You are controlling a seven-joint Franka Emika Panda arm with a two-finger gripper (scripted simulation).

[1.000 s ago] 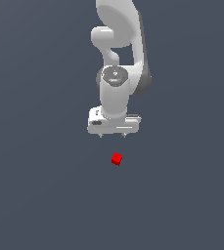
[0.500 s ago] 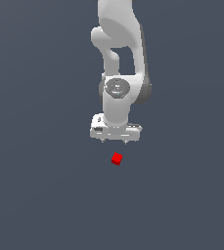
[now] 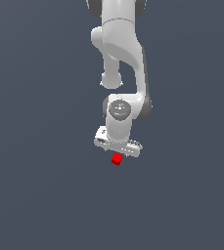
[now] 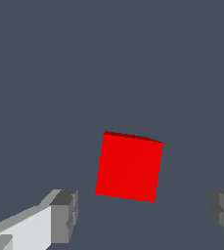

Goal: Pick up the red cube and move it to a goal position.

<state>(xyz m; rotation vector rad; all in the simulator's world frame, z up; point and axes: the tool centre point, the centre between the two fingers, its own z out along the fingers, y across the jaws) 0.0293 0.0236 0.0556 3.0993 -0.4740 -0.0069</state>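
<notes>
The red cube [image 3: 116, 159] is small and plain, and rests on the dark grey floor. My white gripper [image 3: 118, 152] hangs just above it, and its hand overlaps the cube's top edge in the exterior view. In the wrist view the cube [image 4: 129, 166] looks large and lies between the two grey fingertips [image 4: 64, 215], slightly ahead of them. The gripper [image 4: 144, 212] is open wide and holds nothing. Neither fingertip touches the cube.
The flat dark grey floor [image 3: 40, 195] surrounds the cube on all sides. The white arm [image 3: 121, 53] rises above the gripper to the top of the exterior view. No other objects show.
The arm has come down towards the cube and the gripper now sits right above it. The cube has not moved. The jaws stayed open.
</notes>
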